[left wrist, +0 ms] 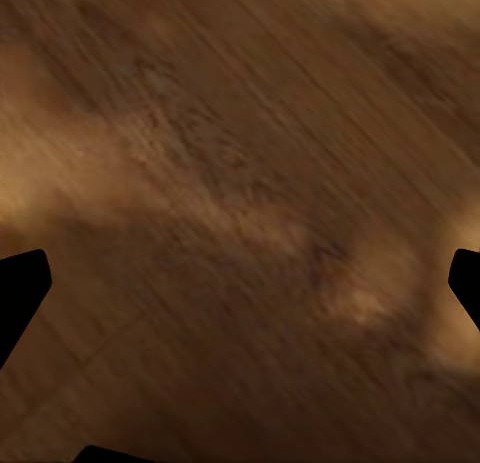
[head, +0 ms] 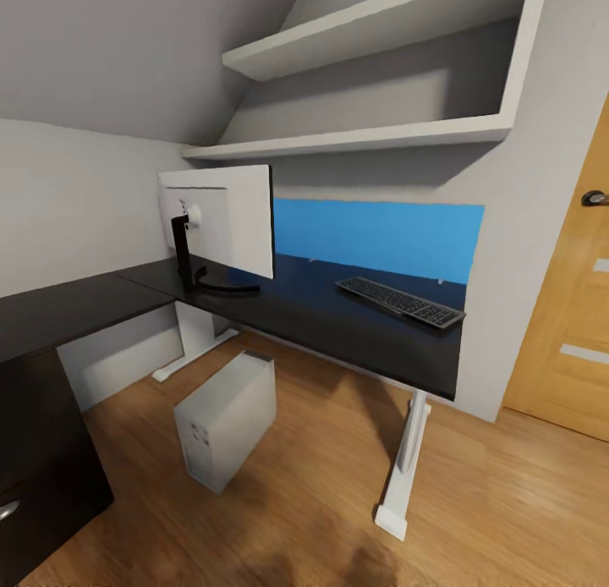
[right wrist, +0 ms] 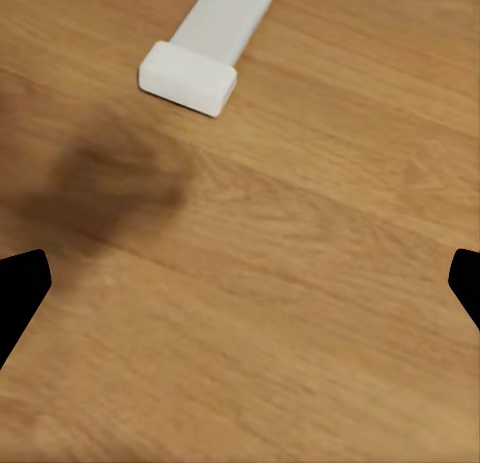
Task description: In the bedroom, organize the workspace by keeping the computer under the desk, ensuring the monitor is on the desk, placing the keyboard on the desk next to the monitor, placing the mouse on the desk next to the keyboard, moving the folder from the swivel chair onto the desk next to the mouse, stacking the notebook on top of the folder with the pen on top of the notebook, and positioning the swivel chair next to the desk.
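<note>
bench: the l-shaped bench with the glossy black top fills the middle of my head view, blue back panel behind it, white pedestal leg at its near end.
monitor: the monitor stands upright on the bench with its white back to me, black stand foot on the top near the inner corner.
keyboard: the keyboard lies flat on the bench, well apart from the monitor, close to the end by the oak door.
computer: the computer tower stands on the wooden floor; it looks to be at the bench's front edge, not tucked under, though i cannot tell for certain.
left jaws: the left gripper hangs over bare floor, dark fingertips at the frame's two sides, spread wide, nothing between them.
right jaws: the right gripper is likewise spread wide and empty over the floor, with the foot of the white pedestal leg ahead of it.
step in hand: i judge i am approaching the bench, with the keyboard or the computer as my first job.
how to do it well: i would square the base to the bench clear of the pedestal foot and the tower, then slide the keyboard toward the monitor, not lift it.
risk: a wide swing could knock the slim monitor stand.
</note>
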Controlling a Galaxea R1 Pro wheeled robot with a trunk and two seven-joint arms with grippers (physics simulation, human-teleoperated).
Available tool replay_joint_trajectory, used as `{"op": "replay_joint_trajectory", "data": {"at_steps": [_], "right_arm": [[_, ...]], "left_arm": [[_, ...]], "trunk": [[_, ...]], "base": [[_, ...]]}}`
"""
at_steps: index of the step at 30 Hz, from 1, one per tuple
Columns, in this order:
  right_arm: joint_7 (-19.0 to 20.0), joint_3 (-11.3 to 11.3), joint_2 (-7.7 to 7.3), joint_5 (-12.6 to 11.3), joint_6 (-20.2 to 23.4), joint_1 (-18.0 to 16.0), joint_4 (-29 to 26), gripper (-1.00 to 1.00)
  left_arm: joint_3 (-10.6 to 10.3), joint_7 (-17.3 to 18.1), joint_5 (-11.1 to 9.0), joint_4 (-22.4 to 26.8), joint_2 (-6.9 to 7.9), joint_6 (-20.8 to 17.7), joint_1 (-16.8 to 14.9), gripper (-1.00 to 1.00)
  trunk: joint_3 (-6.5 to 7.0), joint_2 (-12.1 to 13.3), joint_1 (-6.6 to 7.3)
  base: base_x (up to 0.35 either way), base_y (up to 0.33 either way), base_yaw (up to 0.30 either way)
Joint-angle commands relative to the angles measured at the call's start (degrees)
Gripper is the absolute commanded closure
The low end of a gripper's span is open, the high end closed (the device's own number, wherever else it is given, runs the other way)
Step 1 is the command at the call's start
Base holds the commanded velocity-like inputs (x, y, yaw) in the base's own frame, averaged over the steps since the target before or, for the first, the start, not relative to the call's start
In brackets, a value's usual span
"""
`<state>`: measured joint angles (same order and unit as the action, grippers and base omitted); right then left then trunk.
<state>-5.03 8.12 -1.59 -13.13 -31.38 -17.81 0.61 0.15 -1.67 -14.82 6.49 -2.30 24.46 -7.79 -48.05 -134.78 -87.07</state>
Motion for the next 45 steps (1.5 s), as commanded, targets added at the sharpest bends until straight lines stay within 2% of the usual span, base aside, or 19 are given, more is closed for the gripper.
{"op": "replay_joint_trajectory", "data": {"at_steps": [1, 6, 7, 8, 11, 12, 15, 16, 18, 20, 22, 25, 27, 34, 36, 37, 39, 41, 45], "right_arm": [[-0.2, 0.5, 0.0, -0.4, -0.1, 0.0, 0.0, -1.0], [-0.3, 0.6, 0.01, -0.4, -0.1, 0.0, -0.2, -1.0], [-0.3, 0.7, 0.01, -0.3, 0.1, 0.0, -0.3, -1.0], [-0.9, 0.7, 0.13, -0.3, 0.9, -0.1, -3.1, -1.0], [-1.5, 0.7, 0.25, -0.3, 2.5, -0.1, -6.2, -1.0], [-1.9, 0.7, 0.47, -0.2, 4.3, -0.1, -8.5, -1.0], [-2.1, 0.8, 0.98, -0.1, 7.7, -0.1, -12.0, -1.0], [-2.2, 0.9, 1.23, 0.0, 9.9, -0.1, -14.2, -1.0], [-2.3, 0.9, 1.36, 0.1, 11.8, -0.1, -16.6, -1.0], [-2.4, 0.9, 1.48, 0.1, 14.0, -0.1, -20.3, -1.0], [-2.5, 0.9, 1.59, 0.2, 15.7, -0.1, -23.6, -1.0], [-2.9, 0.9, 1.8, 0.2, 17.3, -0.1, -27.6, -1.0], [-3.3, 1.0, 2.06, 0.3, 17.7, -0.1, -30.2, -1.0], [-3.2, 1.7, 2.59, 0.6, 17.7, -0.1, -33.9, -1.0], [-3.1, 3.3, 2.56, 1.1, 15.8, -0.1, -33.9, -1.0], [-3.1, 3.6, 2.54, 1.1, 15.0, -0.1, -33.8, -1.0], [-3.1, 4.2, 2.53, 1.3, 11.7, -0.1, -32.0, -1.0], [-3.1, 4.6, 2.58, 1.4, 9.9, -0.1, -29.4, -1.0], [-3.1, 4.9, 2.63, 1.4, 7.9, -0.1, -26.3, -1.0]], "left_arm": [[0.3, -0.2, -0.1, 0.0, 0.06, 0.2, 0.0, -1.0], [0.9, -0.3, -0.3, 2.6, 1.1, -0.1, 0.0, -1.0], [1.0, -0.4, -0.3, 6.2, 1.83, -1.1, 0.0, -1.0], [1.1, -0.8, -0.4, 18.3, 2.83, -15.9, 0.0, -1.0], [1.1, -0.9, -0.4, 23.9, 2.99, -22.4, 0.0, -1.0], [1.1, -0.9, -0.4, 27.7, 3.09, -25.9, 0.0, -1.0], [1.1, -1.0, -0.4, 32.7, 3.18, -30.0, -0.2, -1.0], [1.1, -1.0, -0.4, 35.2, 3.21, -32.5, -0.7, -1.0], [1.2, -1.0, -0.5, 36.9, 3.26, -34.9, -1.9, -1.0], [1.8, -1.0, -0.9, 38.2, 3.39, -38.1, -4.4, -1.0], [3.4, -1.0, -1.9, 38.8, 3.55, -40.4, -6.8, -1.0], [5.8, -0.9, -4.1, 39.3, 3.62, -42.1, -9.3, -1.0], [6.6, -0.9, -4.9, 39.4, 3.53, -42.4, -10.3, -1.0], [7.6, -0.7, -5.4, 37.9, 3.59, -39.5, -10.9, -1.0], [7.7, -0.3, -5.3, 33.5, 4.37, -37.0, -10.9, -1.0], [7.7, -0.3, -5.3, 32.6, 4.54, -36.2, -10.9, -1.0], [7.7, -0.2, -5.3, 30.0, 4.93, -32.3, -10.9, -1.0], [7.7, -0.1, -5.2, 29.0, 5.06, -29.8, -10.9, -1.0], [7.6, -0.1, -5.2, 27.9, 5.11, -27.5, -10.9, -1.0]], "trunk": [[-0.24, -0.4, -0.21], [-1.14, -2.4, -1.31], [-1.32, -2.8, -1.53], [-1.5, -3.2, -1.75], [-2.04, -4.5, -2.41], [-2.22, -4.9, -2.63], [-2.76, -6.1, -3.29], [-2.94, -6.5, -3.51], [-3.29, -7.3, -3.95], [-3.65, -8.1, -4.39], [-4.05, -8.5, -4.63], [-4.72, -8.5, -4.71], [-5.16, -8.5, -4.76], [-5.16, -8.5, -4.76], [-5.16, -8.5, -4.76], [-5.16, -8.5, -4.76], [-5.16, -8.5, -4.76], [-5.16, -8.5, -4.76], [-5.16, -8.5, -4.76]], "base": [[0.0, 0.0, 0.0], [0.0, 0.0, 0.0], [0.0, 0.0, 0.0], [0.0, 0.0, 0.0], [0.0, 0.0, 0.0], [0.0, 0.0, 0.0], [0.0, 0.0, 0.0], [0.0, 0.0, 0.0], [0.0, 0.0, 0.0], [0.0, 0.0, 0.0], [0.0, 0.0, 0.0], [0.0, 0.0, 0.0], [0.0, 0.0, 0.0], [0.0, 0.0, 0.0], [0.0, 0.0, 0.0], [0.0, 0.0, 0.0], [0.0, 0.002, 0.0], [0.0, 0.041, 0.0], [0.0, 0.137, 0.0]]}}
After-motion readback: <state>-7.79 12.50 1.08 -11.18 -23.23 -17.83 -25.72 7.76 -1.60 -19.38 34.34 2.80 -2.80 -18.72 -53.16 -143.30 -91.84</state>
